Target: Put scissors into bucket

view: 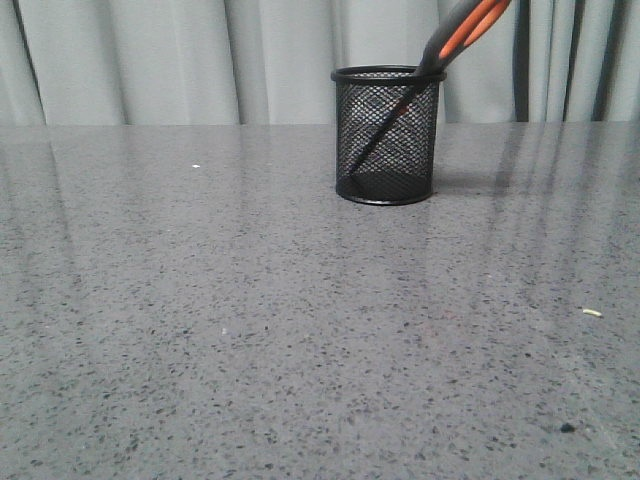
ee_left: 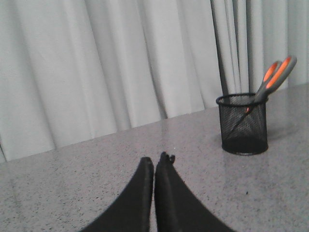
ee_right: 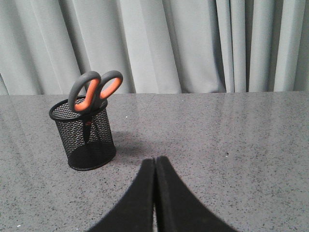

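The bucket (view: 387, 135) is a small black wire-mesh cup standing upright at the far middle of the grey table. The scissors (view: 468, 28) stand inside it, blades down, leaning right, with the orange-and-grey handle loops sticking out above the rim. The left wrist view shows the bucket (ee_left: 243, 124) and scissors (ee_left: 277, 77) well ahead of my left gripper (ee_left: 154, 161), which is shut and empty. The right wrist view shows the bucket (ee_right: 84, 134) and scissors (ee_right: 93, 90) ahead of my right gripper (ee_right: 155, 160), also shut and empty. Neither gripper shows in the front view.
The speckled grey table (view: 250, 330) runs back to a pale grey curtain (view: 150, 60). A small pale scrap (view: 592, 313) and a dark speck (view: 567, 428) lie at the near right.
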### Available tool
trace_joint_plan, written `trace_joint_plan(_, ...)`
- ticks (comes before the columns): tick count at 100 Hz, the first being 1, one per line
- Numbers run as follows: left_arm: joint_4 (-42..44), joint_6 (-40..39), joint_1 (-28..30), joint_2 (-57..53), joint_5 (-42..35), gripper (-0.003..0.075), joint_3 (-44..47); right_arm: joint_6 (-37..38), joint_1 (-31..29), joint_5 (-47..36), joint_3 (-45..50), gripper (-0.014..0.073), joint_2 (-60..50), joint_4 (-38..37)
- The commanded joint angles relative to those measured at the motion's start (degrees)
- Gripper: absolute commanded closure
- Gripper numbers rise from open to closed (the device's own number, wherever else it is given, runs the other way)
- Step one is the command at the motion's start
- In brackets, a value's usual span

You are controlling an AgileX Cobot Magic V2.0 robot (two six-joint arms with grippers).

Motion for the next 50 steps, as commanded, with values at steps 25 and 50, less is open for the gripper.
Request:
trace_joint_plan(25,15.3,-22.1,12.9,-2.1,-2.7,0.074,3.7,-0.5,-0.4,-3.7,-1.6,0.0667,0.5,-0.3)
trace_joint_plan(50,15.1,-23.1,20.8,-8.6,4.2,0.074,6.8,-0.5,-0.4,-3.7,-1.6,0.0667,0.5,-0.3)
